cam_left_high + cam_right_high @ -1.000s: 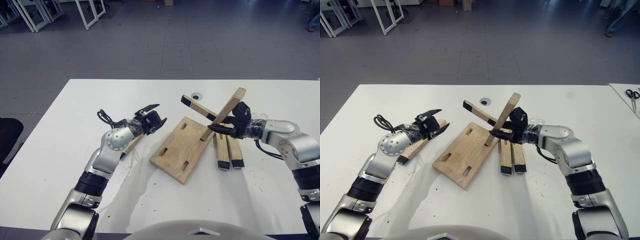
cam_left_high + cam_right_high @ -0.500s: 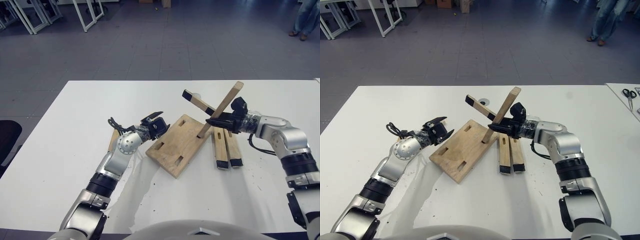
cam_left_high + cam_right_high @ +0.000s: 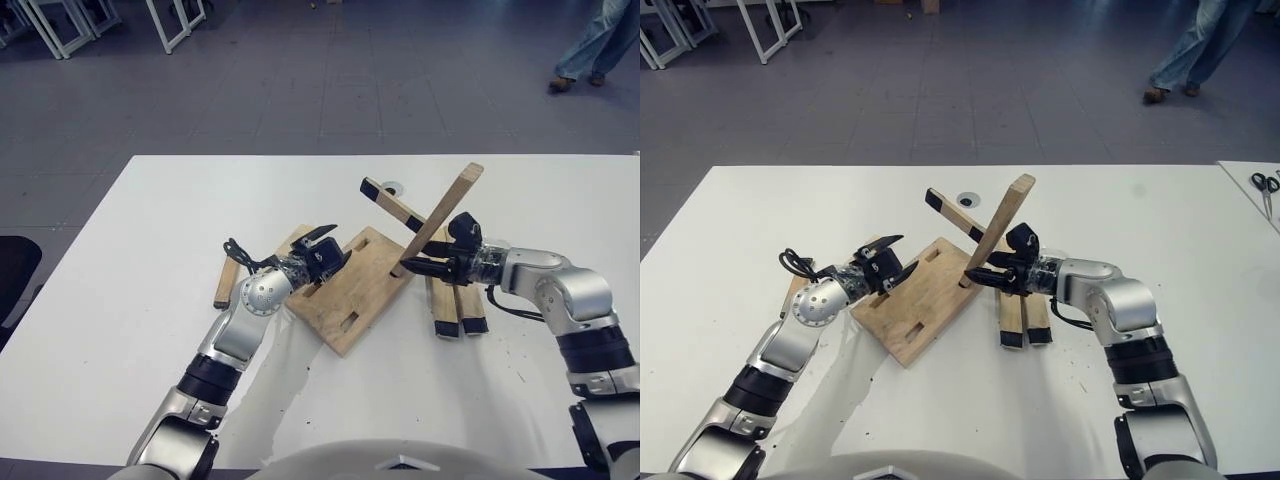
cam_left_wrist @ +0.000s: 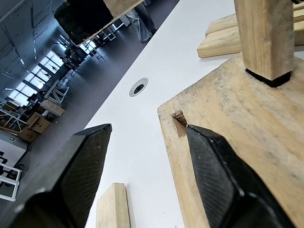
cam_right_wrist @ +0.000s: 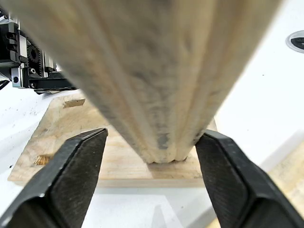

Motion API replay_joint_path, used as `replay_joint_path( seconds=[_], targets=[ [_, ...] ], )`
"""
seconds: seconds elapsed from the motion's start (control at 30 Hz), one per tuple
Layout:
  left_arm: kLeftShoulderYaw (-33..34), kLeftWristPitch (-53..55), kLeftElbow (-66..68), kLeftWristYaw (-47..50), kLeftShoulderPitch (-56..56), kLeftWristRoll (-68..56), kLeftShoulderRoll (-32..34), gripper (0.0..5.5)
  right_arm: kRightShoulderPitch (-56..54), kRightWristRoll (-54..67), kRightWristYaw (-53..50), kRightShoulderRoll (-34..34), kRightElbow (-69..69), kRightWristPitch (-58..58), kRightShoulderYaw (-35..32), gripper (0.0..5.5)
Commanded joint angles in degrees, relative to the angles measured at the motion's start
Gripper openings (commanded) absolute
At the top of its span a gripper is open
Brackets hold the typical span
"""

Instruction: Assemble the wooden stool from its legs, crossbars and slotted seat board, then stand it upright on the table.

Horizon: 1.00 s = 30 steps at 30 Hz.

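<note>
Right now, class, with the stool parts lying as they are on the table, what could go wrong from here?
1. The tilted leg between the right gripper's opening fingers meets the seat board slot at a slant; pushing it down could jam it or lever the board up.
2. The left gripper, jaws open, only straddles the board's corner, so the board may slide.

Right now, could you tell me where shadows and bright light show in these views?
Left wrist view: bright windows glow beyond the table; left eye view: the seat board throws a thin shadow along its near edge; right wrist view: the leg looks pale where it meets the board.
</note>
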Motion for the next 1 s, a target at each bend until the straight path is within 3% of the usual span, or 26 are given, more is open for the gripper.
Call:
replay_joint_path(
  seconds=[0.03, 0.2, 0.33, 0.57, 0.63, 0.7, 0.83, 1.0],
  targets=[
    [0.64, 1.79, -0.03, 0.29, 1.05, 1.00, 1.15, 2.90, 2.79, -0.44, -1.59, -5.10, -4.56, 4.29, -4.07, 3.46],
    [1.22, 2.83, 0.44, 1.07, 2.79, 1.34, 2.06, 2.90, -3.35, 2.25, -7.44, -5.94, -6.51, 8.77, -14.88, 3.46],
    [-0.01, 3.72, 1.43, 0.33, 2.58, 1.83, 1.98, 2.90, -16.35, 5.47, -15.29, -0.16, -4.77, 7.23, -22.28, 3.46],
    [-2.13, 4.33, 1.92, -1.41, 2.40, 1.85, 1.93, 2.90, -35.40, 12.73, -23.77, 9.38, -3.22, 0.37, -28.91, 3.46],
    [-2.54, 4.24, 2.02, -1.57, 2.26, 1.92, 1.86, 2.90, -34.99, 15.23, -24.84, 11.57, -5.72, 1.34, -28.57, 3.46],
    [-2.66, 4.01, 2.20, -1.49, 2.23, 1.88, 1.95, 2.90, -27.26, 16.32, -23.96, 13.30, -9.31, 4.26, -24.62, 3.46],
    [-3.18, 3.87, 2.61, -1.49, 1.65, 1.84, 1.60, 2.90, -4.26, 9.55, -19.51, 12.50, -8.89, 5.25, -8.84, 3.46],
    [-2.72, 4.10, 1.99, -1.77, 3.38, 1.43, 2.52, 2.90, -7.82, 10.83, -20.76, 13.31, -7.68, 2.58, -13.18, 3.46]
  ],
)
